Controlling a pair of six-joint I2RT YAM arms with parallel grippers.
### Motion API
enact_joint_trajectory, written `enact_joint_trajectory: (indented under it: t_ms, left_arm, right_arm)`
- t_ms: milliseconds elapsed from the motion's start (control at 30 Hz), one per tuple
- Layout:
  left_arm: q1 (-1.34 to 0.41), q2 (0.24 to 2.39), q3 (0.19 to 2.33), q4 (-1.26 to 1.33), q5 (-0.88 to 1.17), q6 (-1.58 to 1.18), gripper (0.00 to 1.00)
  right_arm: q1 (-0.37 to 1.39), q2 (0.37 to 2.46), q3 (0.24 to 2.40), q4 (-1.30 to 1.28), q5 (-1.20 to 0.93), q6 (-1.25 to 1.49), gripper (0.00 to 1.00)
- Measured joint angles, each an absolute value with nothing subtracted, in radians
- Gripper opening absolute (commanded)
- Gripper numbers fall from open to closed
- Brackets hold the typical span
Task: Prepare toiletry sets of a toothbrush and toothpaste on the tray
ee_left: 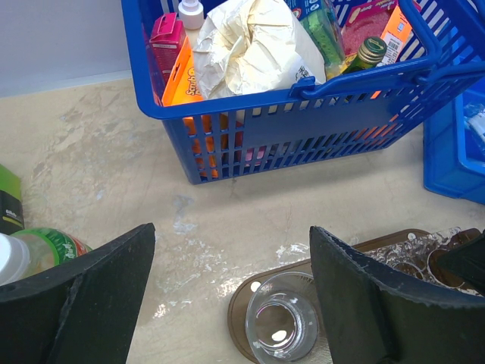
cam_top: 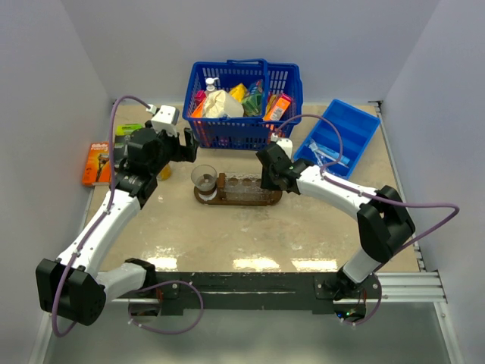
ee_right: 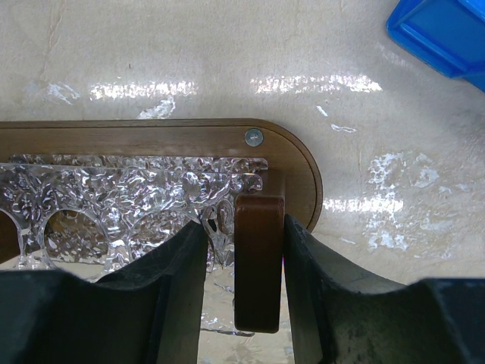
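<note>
Tray sits just in front of basket. Right gripper clamps tray by its upright end post; left gripper wide open, empty, also in front of basket, near a glass.

Your left arm reaches forward with its elbow bent, and your left gripper tilts downward with its jaws spread wide. Your right arm stretches inward. Your right gripper points down, both fingers pressed against the upright end post of the tray between them.
</note>
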State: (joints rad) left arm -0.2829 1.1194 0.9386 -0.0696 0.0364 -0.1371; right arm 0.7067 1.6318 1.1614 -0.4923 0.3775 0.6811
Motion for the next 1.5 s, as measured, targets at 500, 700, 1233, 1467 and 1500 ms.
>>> enact_joint_trajectory:
  t_ms: [500, 700, 1233, 1467, 1500]
  left_arm:
    - [-0.283, 1.12, 0.939, -0.07, 0.037, -0.137, 0.87]
    - [-0.283, 1.12, 0.939, -0.07, 0.037, -0.137, 0.87]
    - [-0.283, 1.12, 0.939, -0.07, 0.037, -0.137, 0.87]
    - [-0.283, 1.12, 0.939, -0.07, 0.037, -0.137, 0.87]
    - [-0.283, 1.12, 0.939, -0.07, 0.037, -0.137, 0.87]
  right_arm:
    - [0.707, 1.632, 1.161, -0.493, 0.378, 0.682, 0.19]
    - [0.707, 1.644, 1.161, -0.49, 0.379, 0.682, 0.28]
    - [0.709, 1.644, 1.161, -0.491, 0.384, 0.682, 0.41]
    - [0.709, 1.644, 1.161, -0.491, 0.385, 0.682, 0.38]
    - [0.709, 1.644, 1.161, -0.491, 0.386, 0.682, 0.38]
